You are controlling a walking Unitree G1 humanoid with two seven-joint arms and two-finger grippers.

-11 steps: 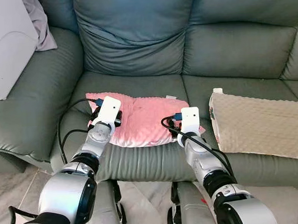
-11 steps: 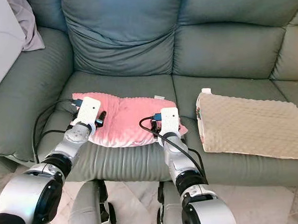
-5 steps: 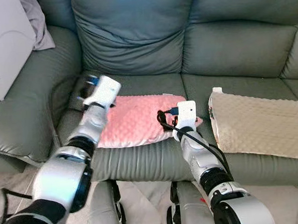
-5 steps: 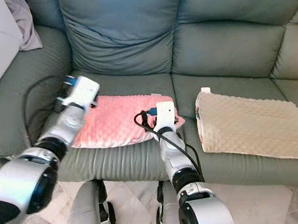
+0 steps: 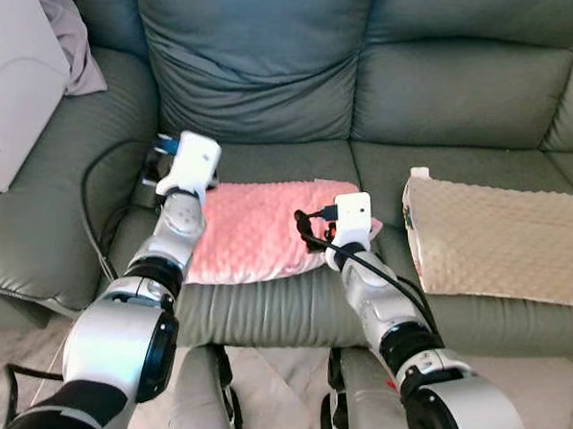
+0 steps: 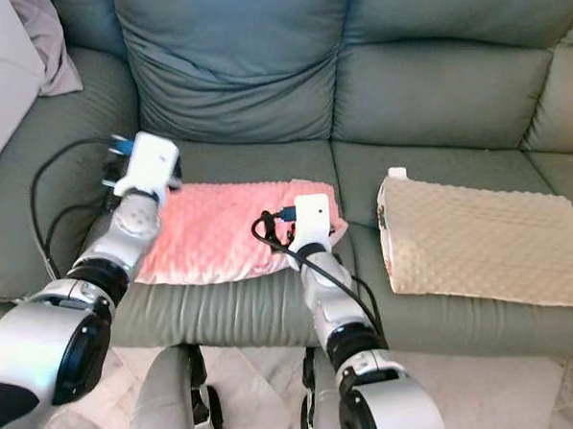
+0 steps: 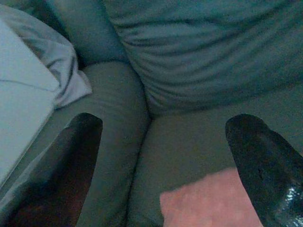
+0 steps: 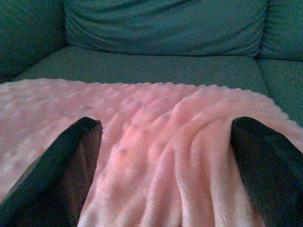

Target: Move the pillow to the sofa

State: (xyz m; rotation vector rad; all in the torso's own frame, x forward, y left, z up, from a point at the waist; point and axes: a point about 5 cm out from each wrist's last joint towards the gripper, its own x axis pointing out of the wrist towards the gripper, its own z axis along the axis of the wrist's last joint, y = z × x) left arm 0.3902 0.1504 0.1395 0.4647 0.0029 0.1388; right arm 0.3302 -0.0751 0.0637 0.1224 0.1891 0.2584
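The pink fluffy pillow (image 5: 258, 227) lies flat on the grey-green sofa's left seat cushion (image 5: 272, 307). My left gripper (image 7: 165, 142) hovers open above the pillow's far left corner (image 7: 208, 201), near the sofa's armrest and back cushion, with nothing between its fingers (image 7: 78, 161). At the pillow's right edge, my right gripper (image 8: 163, 142) stands open and low, its fingers (image 8: 75, 161) spread over the rumpled pink cover (image 8: 156, 127) without closing on it.
A beige dotted pillow (image 5: 504, 246) lies on the right seat cushion. On the left armrest rests a white object (image 5: 11, 85) with a grey cloth (image 5: 78, 52) behind it. The seat's front edge and tiled floor (image 5: 275, 369) are below.
The left gripper let go of the pillow's left edge and rose back toward the sofa corner. The pillow now lies flatter. The right gripper shifted slightly left.
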